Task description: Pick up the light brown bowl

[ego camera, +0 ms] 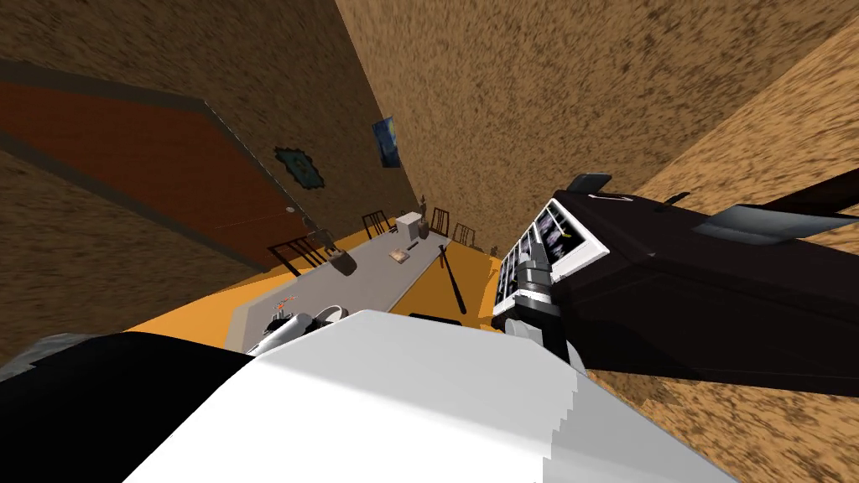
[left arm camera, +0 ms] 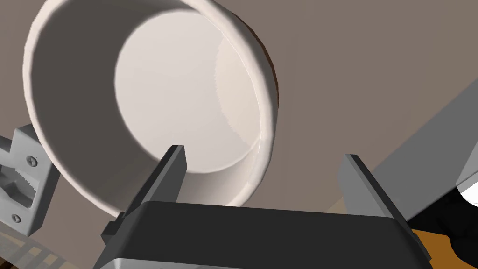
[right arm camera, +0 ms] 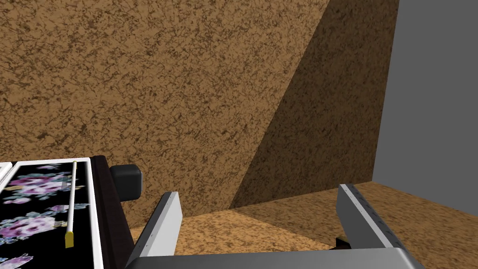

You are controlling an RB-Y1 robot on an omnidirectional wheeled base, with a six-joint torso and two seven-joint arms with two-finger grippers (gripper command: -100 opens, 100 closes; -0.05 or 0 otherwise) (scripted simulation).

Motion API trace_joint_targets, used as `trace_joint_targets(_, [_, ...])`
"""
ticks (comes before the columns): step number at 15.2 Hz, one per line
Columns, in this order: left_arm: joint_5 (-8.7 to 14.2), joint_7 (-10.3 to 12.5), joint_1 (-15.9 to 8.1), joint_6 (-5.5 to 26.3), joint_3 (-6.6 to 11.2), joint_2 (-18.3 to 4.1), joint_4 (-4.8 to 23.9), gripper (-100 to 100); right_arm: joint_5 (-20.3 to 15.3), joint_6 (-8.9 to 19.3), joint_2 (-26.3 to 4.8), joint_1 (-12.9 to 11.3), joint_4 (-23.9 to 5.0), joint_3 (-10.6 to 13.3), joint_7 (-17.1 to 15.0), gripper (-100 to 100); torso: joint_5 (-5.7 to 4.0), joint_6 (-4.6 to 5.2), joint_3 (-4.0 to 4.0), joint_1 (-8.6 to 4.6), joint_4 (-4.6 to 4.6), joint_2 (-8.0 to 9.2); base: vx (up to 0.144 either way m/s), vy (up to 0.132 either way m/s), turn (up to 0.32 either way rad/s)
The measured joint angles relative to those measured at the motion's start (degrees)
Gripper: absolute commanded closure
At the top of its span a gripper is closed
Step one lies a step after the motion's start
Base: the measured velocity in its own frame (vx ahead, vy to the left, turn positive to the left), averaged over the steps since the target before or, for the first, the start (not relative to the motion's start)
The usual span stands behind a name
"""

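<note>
The bowl (left arm camera: 154,98) is pale off-white inside, with a thin brown edge showing on its outer side. It stands on the grey table (left arm camera: 354,70). My left gripper (left arm camera: 263,156) is open and straddles the bowl's near wall. One finger (left arm camera: 168,175) is over the inside and the other finger (left arm camera: 366,187) is outside. In the head view the bowl (ego camera: 333,314) sits at the table's near end, beside my left gripper (ego camera: 281,325). My right gripper (right arm camera: 259,190) is open and holds nothing. It hangs at my right beside a dark cabinet (right arm camera: 109,210).
A grey bracket-like piece with screws (left arm camera: 23,182) lies close beside the bowl. Further along the table (ego camera: 377,281) are a dark pot (ego camera: 342,262), a book (ego camera: 401,254) and a white box (ego camera: 408,225). Chairs (ego camera: 294,250) line its far side. The dark cabinet (ego camera: 671,293) stands at the right.
</note>
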State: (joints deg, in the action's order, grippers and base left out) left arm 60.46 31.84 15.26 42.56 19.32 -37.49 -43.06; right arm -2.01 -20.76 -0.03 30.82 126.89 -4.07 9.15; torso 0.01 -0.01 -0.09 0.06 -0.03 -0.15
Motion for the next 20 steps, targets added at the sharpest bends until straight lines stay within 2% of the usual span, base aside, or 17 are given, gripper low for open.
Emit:
trace_joint_targets(4, [3.4,0.0,-0.2,1.6,0.07,-1.2,4.0,-100,0.0,0.0,0.0,0.0,0.0,0.0,0.0,0,0.00,0.03,-0.01,0.01,0.00,-0.03,0.019,0.016,-0.200])
trace_joint_targets(6, [5.3,0.4,0.6,2.8,0.23,-1.8,5.0,-100,0.0,0.0,0.0,0.0,0.0,0.0,0.0,0,0.00,0.00,-0.01,0.03,0.00,-0.02,0.019,0.020,-0.123])
trace_joint_targets(9, [7.0,0.4,0.5,3.8,0.31,-2.5,7.0,-100,0.0,0.0,0.0,0.0,0.0,0.0,0.0,0,0.00,0.00,-0.01,-0.02,0.00,-0.01,0.013,0.009,-0.066])
trace_joint_targets(10, [7.1,0.4,0.5,3.9,0.31,-2.5,7.2,-100,0.0,0.0,0.0,0.0,0.0,0.0,0.0,0,-0.01,-0.02,0.00,-0.03,0.00,0.00,0.010,0.036,0.044])
trace_joint_targets(14, [4.9,0.7,-0.6,1.4,-0.02,0.6,7.5,-100,0.0,0.0,0.0,0.0,0.0,0.0,0.0,0,0.06,-0.02,-0.01,0.24,0.00,-0.01,0.012,0.072,0.026])
trace_joint_targets(15, [4.9,0.6,-0.6,1.2,0.00,0.6,7.7,100,0.0,0.0,0.0,0.0,0.0,0.0,0.0,0,0.04,-0.02,-0.01,0.17,0.00,-0.01,0.005,0.016,-0.004])
trace_joint_targets(20, [4.9,0.6,-0.6,1.3,-0.04,0.7,7.6,100,0.0,0.0,0.0,0.0,0.0,0.0,0.0,0,0.02,-0.04,0.03,0.03,0.02,0.05,-0.001,-0.006,-0.008])
